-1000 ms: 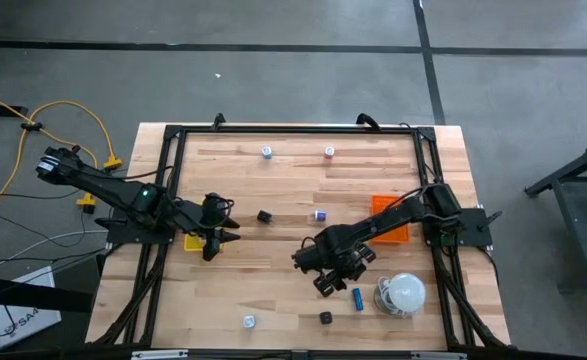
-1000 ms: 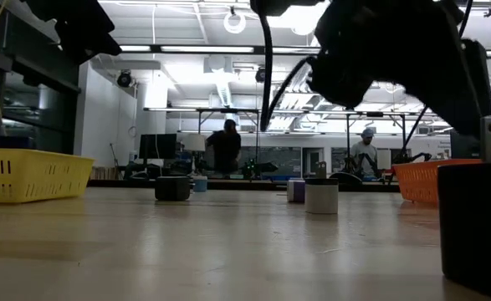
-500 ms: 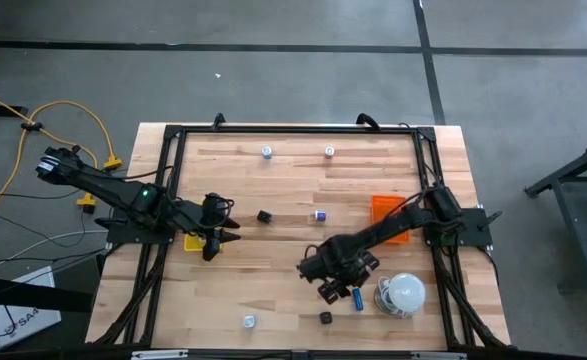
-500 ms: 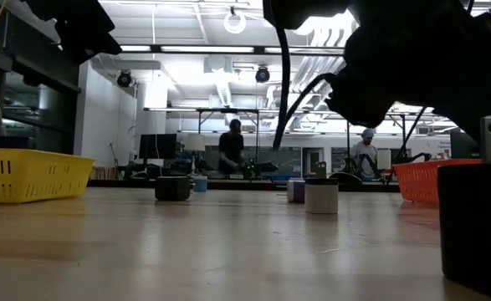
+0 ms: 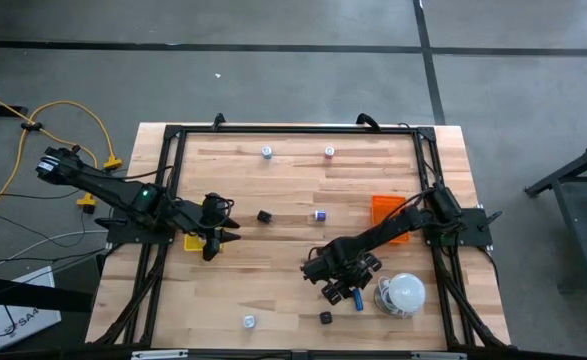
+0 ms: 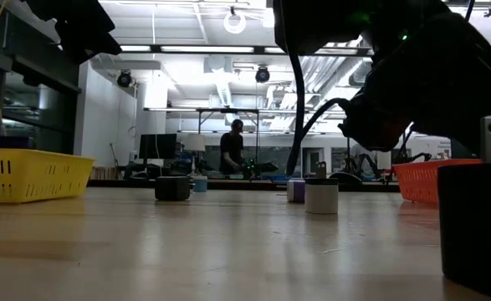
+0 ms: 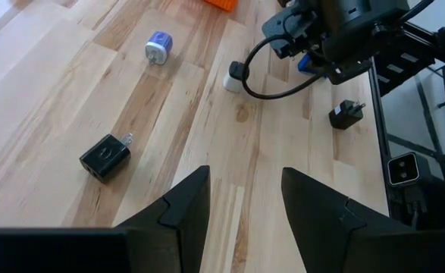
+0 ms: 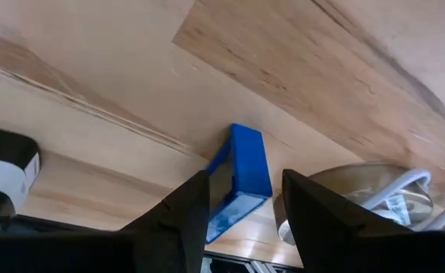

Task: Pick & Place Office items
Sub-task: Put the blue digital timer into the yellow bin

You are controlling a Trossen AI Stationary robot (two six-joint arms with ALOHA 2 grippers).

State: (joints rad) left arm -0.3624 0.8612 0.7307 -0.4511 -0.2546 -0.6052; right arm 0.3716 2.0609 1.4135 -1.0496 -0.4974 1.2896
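Right gripper (image 8: pixel 239 220) hangs low over the table with its fingers parted, gripping nothing. Closing off-centre could nudge the blue stick (image 8: pixel 241 180) sideways against the white dome (image 8: pixel 370 189) just beside it. That stick lies flat between the fingertips, slightly ahead. Farther off, left gripper (image 5: pixel 219 238) waits, fingers parted, near the yellow tray (image 5: pixel 193 242).

Table top (image 5: pixel 273 260): pale wood planks, smooth, showing a soft sheen in the low view. Blue stick (image 8: pixel 241 182): smooth plastic, lightly glossy. Black block (image 7: pixel 105 157): matt plastic carrying bright metal prongs. White dome (image 5: pixel 405 293): glossy and smooth. Yellow tray (image 6: pixel 28 174) and orange tray (image 6: pixel 419 181): perforated plastic. Right gripper (image 8: pixel 241 216) fingers (image 8: pixel 317 220): matt dark plastic.
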